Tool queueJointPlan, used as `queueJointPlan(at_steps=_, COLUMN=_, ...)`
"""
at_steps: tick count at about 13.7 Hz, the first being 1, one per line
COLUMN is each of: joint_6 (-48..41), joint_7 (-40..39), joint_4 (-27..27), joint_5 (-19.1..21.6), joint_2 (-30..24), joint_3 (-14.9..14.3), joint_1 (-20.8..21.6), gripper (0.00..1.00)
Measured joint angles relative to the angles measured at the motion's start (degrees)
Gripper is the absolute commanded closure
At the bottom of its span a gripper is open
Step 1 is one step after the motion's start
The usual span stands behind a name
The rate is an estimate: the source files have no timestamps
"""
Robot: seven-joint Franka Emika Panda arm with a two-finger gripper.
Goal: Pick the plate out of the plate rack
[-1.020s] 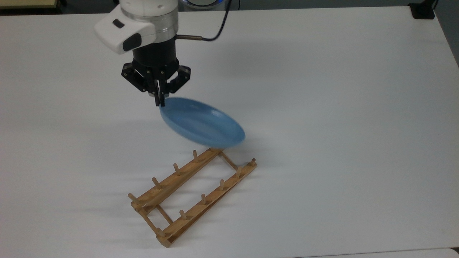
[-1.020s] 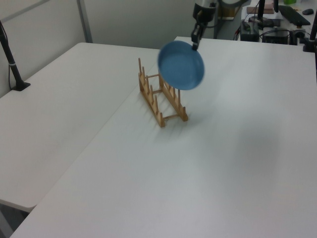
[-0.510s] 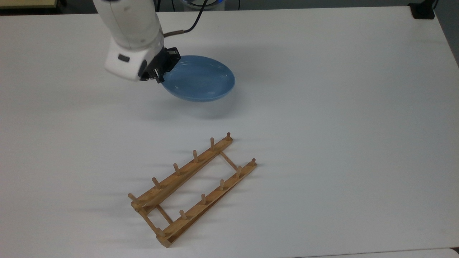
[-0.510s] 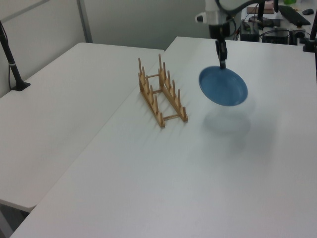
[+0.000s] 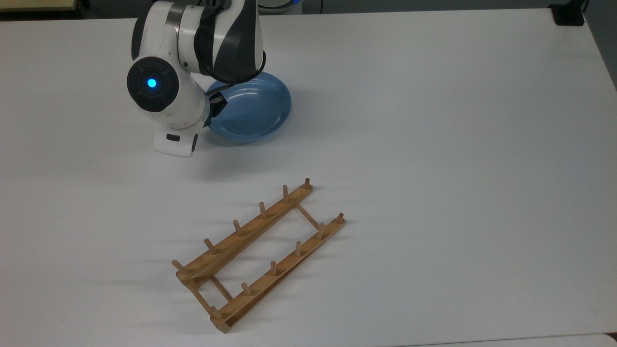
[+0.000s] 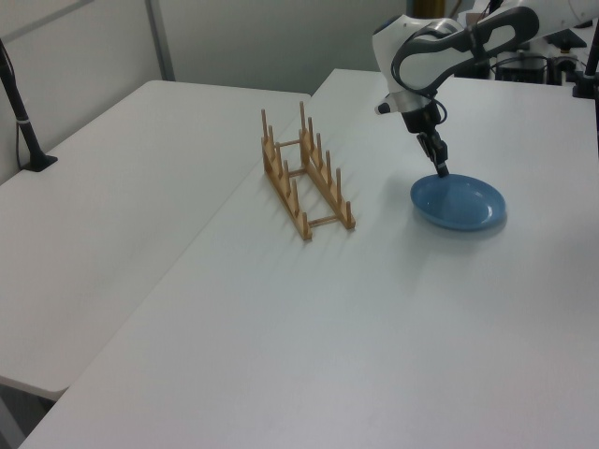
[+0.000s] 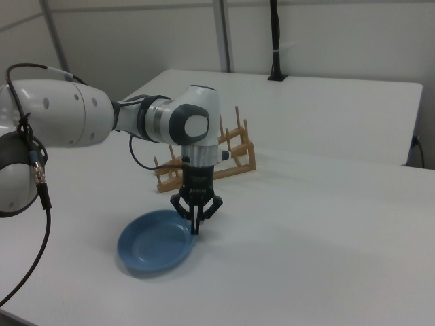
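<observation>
Blue plate (image 7: 155,248) lies on the white table (image 7: 326,258), out of the rack, with the gripper (image 7: 196,229) pinched narrow on its rim.

Nearest in the right view, the plate sits face up and about level; whether it rests fully on the table cannot be told. The fingers close on the rim at the right view's right edge of the plate, pointing down at a slant from the white arm (image 7: 81,122). Beyond it, the wooden plate rack (image 7: 204,163) stands with its pegs upright and holds no plate. In the top view the plate (image 5: 255,113) is well apart from the plate rack (image 5: 258,255), partly under the arm. In the left view the gripper (image 6: 440,168) meets the plate (image 6: 460,202) at its far rim, to the left view's right of the plate rack (image 6: 304,178).
</observation>
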Motion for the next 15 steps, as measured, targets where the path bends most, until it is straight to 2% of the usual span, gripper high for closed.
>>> queueJointPlan(at_steps=1, joint_6=0.00, joint_7=0.77, joint_4=0.55, joint_5=0.00, joint_2=-0.15, joint_3=0.01, joint_1=0.07, gripper=0.21)
queueJointPlan(at_steps=2, joint_6=0.01, joint_7=3.27, joint_4=1.32, joint_5=0.00, joint_2=-0.46, joint_3=0.01, joint_1=0.30, gripper=0.00)
queueJointPlan(at_steps=5, joint_6=0.01, joint_7=13.12, joint_4=3.47, joint_5=0.00, joint_2=-2.48, joint_3=0.29, joint_1=2.48, gripper=0.00)
queueJointPlan(at_steps=8, joint_6=0.01, joint_7=23.27, joint_4=4.52, joint_5=0.00, joint_2=-6.09, joint_3=0.44, joint_1=6.90, gripper=0.00)
queueJointPlan(at_steps=11, joint_6=-0.02, joint_7=34.66, joint_4=4.71, joint_5=-0.01, joint_2=-12.10, joint_3=0.54, joint_1=11.29, gripper=0.00)
queueJointPlan(at_steps=15, joint_6=-0.51, joint_7=45.71, joint_4=4.41, joint_5=-0.01, joint_2=-19.64, joint_3=0.63, joint_1=13.21, gripper=0.00)
